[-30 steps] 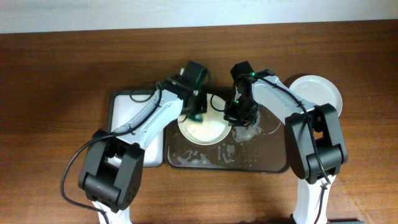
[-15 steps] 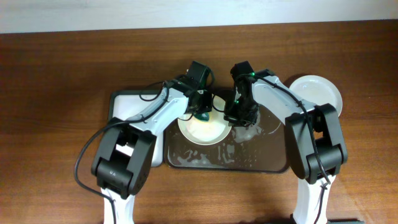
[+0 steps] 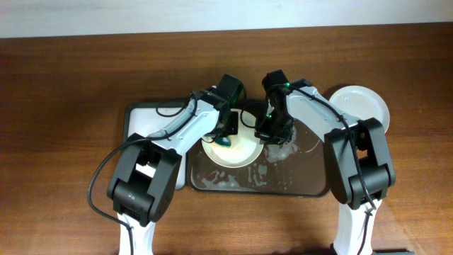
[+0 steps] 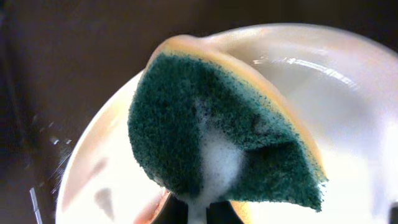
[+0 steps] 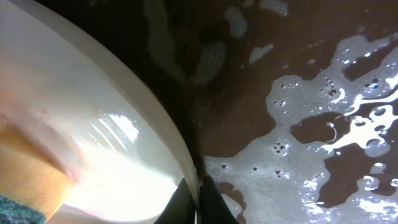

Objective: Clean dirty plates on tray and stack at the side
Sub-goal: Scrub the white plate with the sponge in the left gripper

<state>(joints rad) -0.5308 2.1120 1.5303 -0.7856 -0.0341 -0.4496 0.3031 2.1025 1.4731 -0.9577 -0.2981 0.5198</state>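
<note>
Plate (image 4: pixel 348 106) edge (left wrist view) cropped

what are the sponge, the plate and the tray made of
The sponge looks like soft foam: a rough dark-green scouring face on a yellow backing, bent and soapy. The plate is glossy white with sharp highlights, so glazed ceramic or hard plastic; cannot tell which. The tray is smooth dark brown, probably plastic, with suds pooling on it.

No lettering, number, label, brand or sign legible in any view. Nothing to read on the plate (image 3: pixel 239 153) at the 9 o'clock side of the tray (image 3: pixel 304 178), nor on the foamy green sponge (image 4: pixel 205 118).
</note>
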